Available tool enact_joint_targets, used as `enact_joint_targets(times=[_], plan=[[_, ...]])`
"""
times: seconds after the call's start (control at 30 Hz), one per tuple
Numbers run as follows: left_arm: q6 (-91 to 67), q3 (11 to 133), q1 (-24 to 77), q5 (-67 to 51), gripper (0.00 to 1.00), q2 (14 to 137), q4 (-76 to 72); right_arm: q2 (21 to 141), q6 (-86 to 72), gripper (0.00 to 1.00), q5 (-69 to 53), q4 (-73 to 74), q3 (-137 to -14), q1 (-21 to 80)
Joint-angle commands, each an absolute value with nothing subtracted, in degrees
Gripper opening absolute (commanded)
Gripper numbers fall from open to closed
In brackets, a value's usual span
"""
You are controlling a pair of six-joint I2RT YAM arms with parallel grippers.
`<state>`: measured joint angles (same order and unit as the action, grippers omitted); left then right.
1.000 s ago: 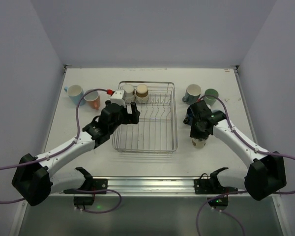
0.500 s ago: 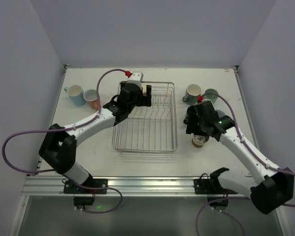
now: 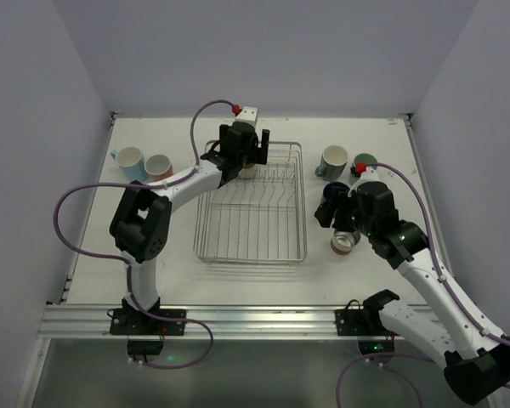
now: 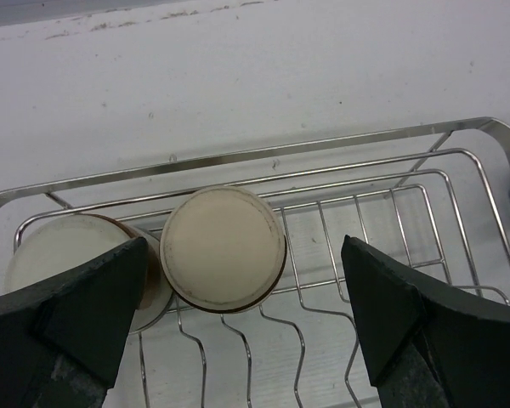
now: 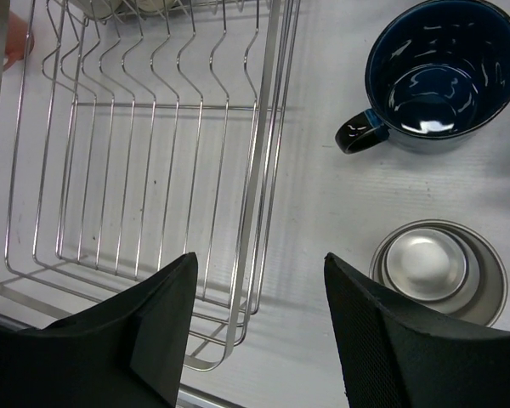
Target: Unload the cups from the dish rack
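Observation:
The silver wire dish rack (image 3: 248,223) sits mid-table. Two upside-down cream cups stand in its far left corner: one (image 4: 223,248) lies between my open left fingers, the other (image 4: 72,255) is partly behind the left fingertip (image 4: 76,314). My left gripper (image 3: 253,151) hovers open above them, also shown in the left wrist view (image 4: 242,319). My right gripper (image 3: 333,219) is open and empty, right of the rack, above bare table (image 5: 255,327). A navy mug (image 5: 442,76) and a tan cup with a grey inside (image 5: 438,270) stand upright beside it.
A light blue mug (image 3: 129,161) and a salmon cup (image 3: 159,166) stand left of the rack. A grey-blue mug (image 3: 331,160) and a sage green cup (image 3: 365,163) stand at the far right. The rack's right rim (image 5: 259,170) lies just left of my right gripper.
My left arm has swung from the rack's left side to its far left corner, over the two cups. My right arm has risen from the tan cup.

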<state>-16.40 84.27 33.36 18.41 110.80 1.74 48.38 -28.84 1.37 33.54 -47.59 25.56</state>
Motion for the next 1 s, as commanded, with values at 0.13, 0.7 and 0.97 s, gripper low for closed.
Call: enact_joint_targets(times=[0.13,0.7,0.97], plan=[[-13.1,89.6,32.7,20.1,0.99,116.2,3.9,48.2,-28.2,0.64,-2.7,28.6,-45.9,25.8],[-13.5,87.7,32.5,14.1,0.37,112.2,-4.6,46.4,-30.8,0.66,-5.2,24.6,-44.5,25.8],[-18.6,79.5,32.5,4.5,0.2,98.0,-13.7,45.0,-39.0,0.93,-11.6,6.9,-38.2,25.8]])
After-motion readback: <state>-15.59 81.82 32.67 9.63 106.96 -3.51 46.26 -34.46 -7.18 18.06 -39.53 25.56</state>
